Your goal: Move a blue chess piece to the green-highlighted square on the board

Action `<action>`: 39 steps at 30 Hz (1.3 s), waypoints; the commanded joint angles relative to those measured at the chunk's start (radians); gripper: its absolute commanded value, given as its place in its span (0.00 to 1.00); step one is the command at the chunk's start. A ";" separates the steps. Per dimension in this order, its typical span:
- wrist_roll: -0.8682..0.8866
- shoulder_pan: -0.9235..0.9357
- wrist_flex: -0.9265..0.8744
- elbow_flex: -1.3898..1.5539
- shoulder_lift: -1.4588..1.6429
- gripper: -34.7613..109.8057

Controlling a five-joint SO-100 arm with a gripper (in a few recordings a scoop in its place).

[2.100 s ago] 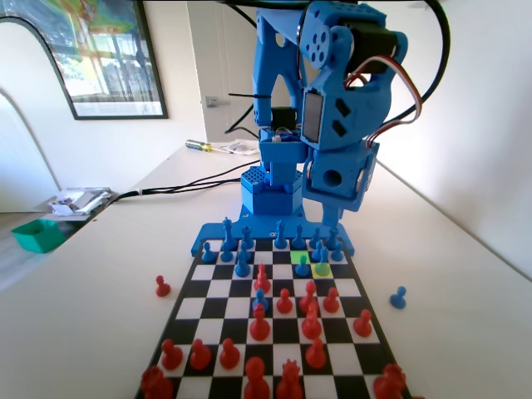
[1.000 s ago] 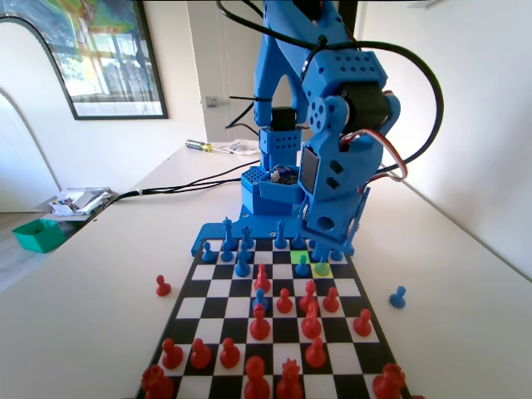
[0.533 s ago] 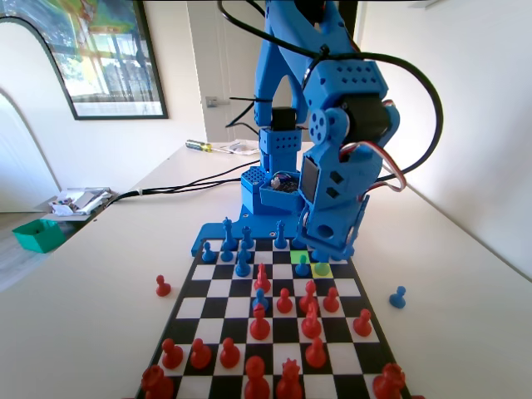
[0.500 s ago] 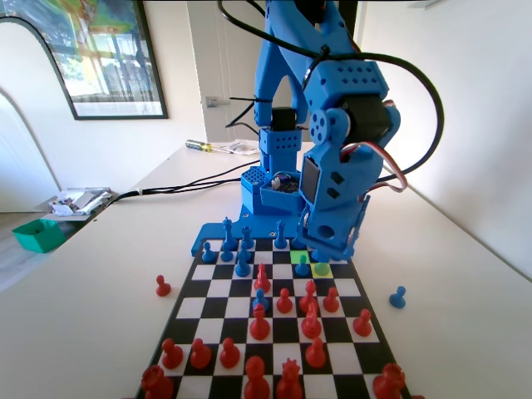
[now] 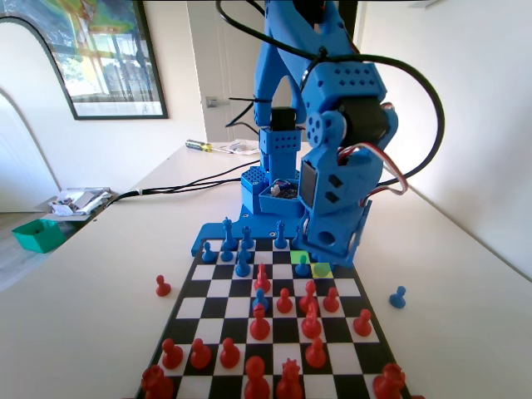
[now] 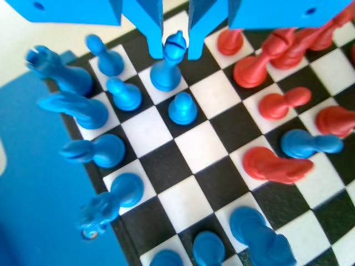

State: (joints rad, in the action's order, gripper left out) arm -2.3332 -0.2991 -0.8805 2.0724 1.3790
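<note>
My gripper (image 6: 175, 52) hangs open, jaws straddling a tall blue piece's (image 6: 168, 64) head. The pawn (image 6: 182, 107) stands upright one square nearer me.

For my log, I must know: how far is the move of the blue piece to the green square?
Done: nothing placed; the green-highlighted square looks free. In hand: the gripper is low, its fingers flanking the head of a blue bishop; grip unclear. Left: lifting, carrying, setting down.
</note>
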 commanded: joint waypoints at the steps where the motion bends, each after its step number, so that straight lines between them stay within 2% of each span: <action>1: -0.009 -0.015 -0.006 0.006 0.029 0.30; 39: 0.017 -0.054 0.005 0.055 0.067 0.31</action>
State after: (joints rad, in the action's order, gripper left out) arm -2.3071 -0.3421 -0.8544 2.1169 1.3790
